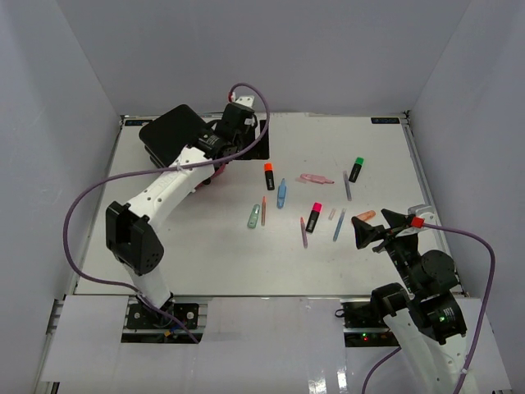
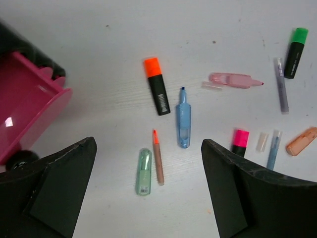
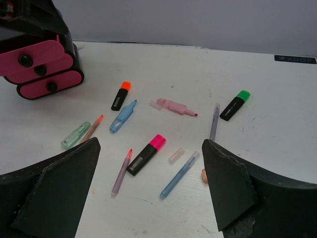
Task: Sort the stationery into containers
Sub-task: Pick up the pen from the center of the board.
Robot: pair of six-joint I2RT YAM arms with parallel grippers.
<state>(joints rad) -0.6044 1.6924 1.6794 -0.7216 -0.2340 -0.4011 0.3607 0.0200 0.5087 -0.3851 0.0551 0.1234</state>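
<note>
The stationery lies loose mid-table: an orange-capped highlighter (image 1: 268,175), a blue pen (image 1: 281,194), a green pastel piece (image 1: 253,216), a pink-capped highlighter (image 1: 314,217) and a green-capped highlighter (image 1: 356,169), among thin pens. The black box (image 1: 171,134) of pink drawers (image 3: 42,67) stands at the far left. Its top drawer (image 2: 27,101) is pulled out. My left gripper (image 2: 148,144) (image 1: 243,115) is open and empty, high beside the box. My right gripper (image 3: 151,143) is open and empty, above the table's near right (image 1: 374,226), close to an orange pastel piece (image 1: 364,216).
White walls enclose the table on the left, back and right. A purple cable (image 1: 90,197) loops from the left arm over the table's left side. Another cable (image 1: 484,271) hangs beyond the right edge.
</note>
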